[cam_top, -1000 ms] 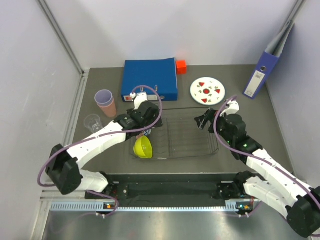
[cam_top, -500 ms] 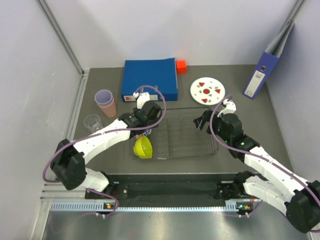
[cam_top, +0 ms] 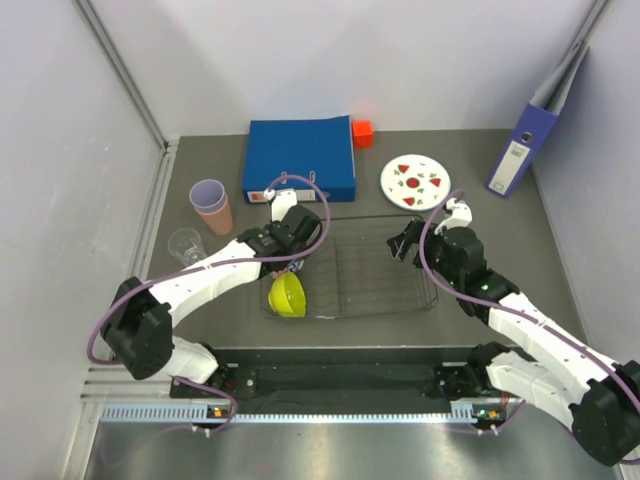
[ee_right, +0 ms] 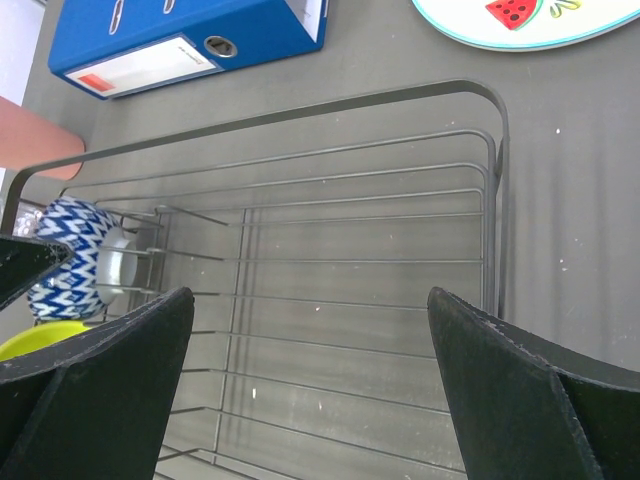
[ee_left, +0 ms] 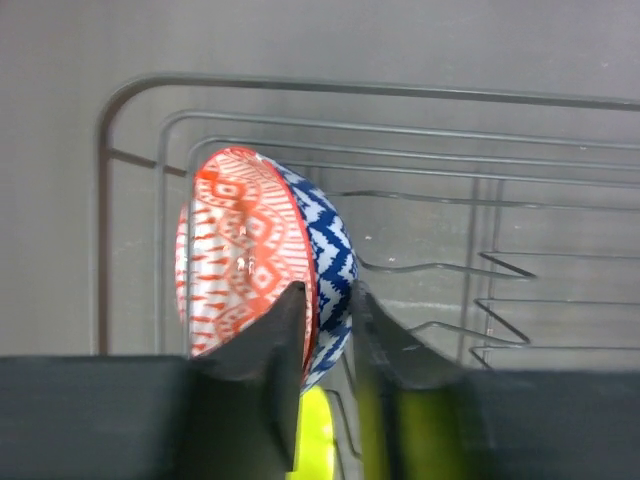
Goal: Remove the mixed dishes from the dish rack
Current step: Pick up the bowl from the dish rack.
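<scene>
An orange-blue patterned bowl (ee_left: 250,250) stands on edge in the left end of the dark wire dish rack (cam_top: 380,265). My left gripper (ee_left: 328,292) is shut on its rim, one finger on the orange inside and one on the blue outside. A lime-yellow bowl (cam_top: 287,294) lies just in front of it, also in the rack. My right gripper (ee_right: 312,300) hangs open over the rack's bare right half. The white plate (cam_top: 415,182) lies on the table behind the rack. The stacked lilac and salmon cups (cam_top: 211,205) and a clear tumbler (cam_top: 185,244) stand to the left.
A blue binder (cam_top: 300,158) lies flat behind the rack, with a small orange-red cube (cam_top: 362,132) at its right corner. Another blue binder (cam_top: 530,135) leans against the right wall. Grey walls close in the table on three sides.
The left jaws have closed from wide open onto the patterned bowl's rim. The right arm shifted slightly toward the rack and then held still, jaws still wide.
</scene>
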`<state>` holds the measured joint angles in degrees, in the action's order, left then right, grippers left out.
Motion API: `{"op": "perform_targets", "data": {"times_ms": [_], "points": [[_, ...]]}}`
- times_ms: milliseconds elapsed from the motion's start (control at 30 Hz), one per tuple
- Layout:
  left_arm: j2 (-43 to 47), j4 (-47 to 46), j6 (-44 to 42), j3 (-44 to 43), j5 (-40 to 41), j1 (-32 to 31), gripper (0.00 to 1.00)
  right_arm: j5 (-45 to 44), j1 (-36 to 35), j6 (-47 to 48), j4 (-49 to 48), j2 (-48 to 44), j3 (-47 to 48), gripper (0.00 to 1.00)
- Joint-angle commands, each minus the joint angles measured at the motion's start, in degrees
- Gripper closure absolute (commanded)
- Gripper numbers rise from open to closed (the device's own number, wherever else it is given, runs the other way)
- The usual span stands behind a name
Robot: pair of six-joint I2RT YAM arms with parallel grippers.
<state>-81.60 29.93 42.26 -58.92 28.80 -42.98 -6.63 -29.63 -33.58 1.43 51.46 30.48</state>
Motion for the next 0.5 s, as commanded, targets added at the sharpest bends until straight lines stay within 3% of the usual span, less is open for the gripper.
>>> {"op": "perform_targets", "data": {"times_ms": [0,67,200,467], "points": [[1.6,-1.4,1.4,2.1,-2.1,-0.3,0.80,-0.9,-1.0,0.4,-1.0,0.0,1.7,0.00],[1.6,-1.0,1.6,2.3,-2.3,-0.3,0.82,-1.1,-0.9,0.5,-1.0,0.1,1.6,0.00],[2.0,-0.8,1.3,2.4,-2.2,-0.3,1.00,-1.0,-1.0,0.5,-2.7,0.5,1.6,0.00],[3.6,-0.5,-0.9,1.0,-2.2,-0.3,1.00,-1.0,-1.0,0.5,-2.7,0.5,1.7,0.00]]}}
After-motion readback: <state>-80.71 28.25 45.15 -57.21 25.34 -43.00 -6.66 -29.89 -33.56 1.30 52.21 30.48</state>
